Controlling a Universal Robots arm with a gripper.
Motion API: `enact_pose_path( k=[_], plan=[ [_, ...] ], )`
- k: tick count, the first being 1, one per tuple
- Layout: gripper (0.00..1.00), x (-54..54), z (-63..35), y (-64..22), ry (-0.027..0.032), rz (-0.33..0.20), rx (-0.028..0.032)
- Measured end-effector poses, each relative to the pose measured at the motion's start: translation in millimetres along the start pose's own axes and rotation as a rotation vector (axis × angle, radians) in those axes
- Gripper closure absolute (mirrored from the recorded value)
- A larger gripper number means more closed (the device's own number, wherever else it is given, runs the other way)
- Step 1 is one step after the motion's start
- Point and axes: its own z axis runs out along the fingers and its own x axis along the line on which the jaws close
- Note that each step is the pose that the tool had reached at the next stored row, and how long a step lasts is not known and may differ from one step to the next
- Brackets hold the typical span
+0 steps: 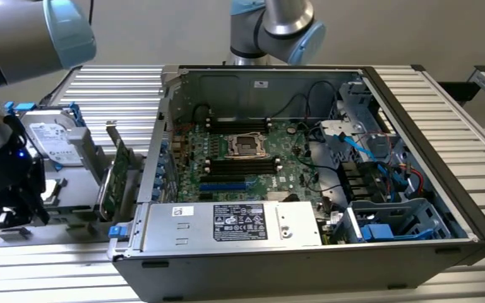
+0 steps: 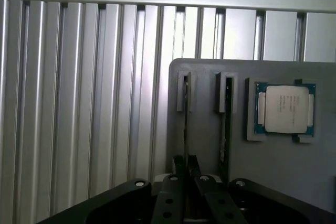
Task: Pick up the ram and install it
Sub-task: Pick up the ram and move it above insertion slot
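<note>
The ram (image 2: pixel 185 124) stands on its thin edge in a slot of the grey parts holder (image 2: pixel 273 166), so it appears as a narrow dark line. My gripper (image 2: pixel 186 174) straddles the stick's near end, fingers drawn together on it, and the stick still sits in its slot. A second thin stick (image 2: pixel 227 121) stands in the neighbouring slot. In the exterior view my gripper (image 1: pixel 7 218) hangs low over the holder at the exterior view's left, well apart from the open computer case (image 1: pixel 444 189). The motherboard's dark memory slots (image 1: pixel 240 165) lie beside the CPU socket.
A CPU chip (image 2: pixel 286 109) rests in a recess of the holder. A hard drive (image 1: pixel 53 136) and a taller green expansion card (image 1: pixel 123 170) stand upright between my gripper and the case. A power supply (image 1: pixel 234 222) spans the case front. The ribbed aluminium table (image 2: pixel 79 103) surrounds everything.
</note>
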Motion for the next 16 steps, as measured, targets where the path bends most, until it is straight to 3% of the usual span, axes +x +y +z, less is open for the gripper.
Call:
enact_pose_path(
  k=[4, 8, 16],
  plan=[
    [0.86, 0.9, -18.3, -0.9, -0.0001, 0.0, -0.0028],
    [0.86, 1.9, -35.8, -5.2, -0.0004, 0.0, -0.0096],
    [0.86, 4.7, -70.5, -29.4, -0.0008, -0.004, -0.0255]
  ],
)
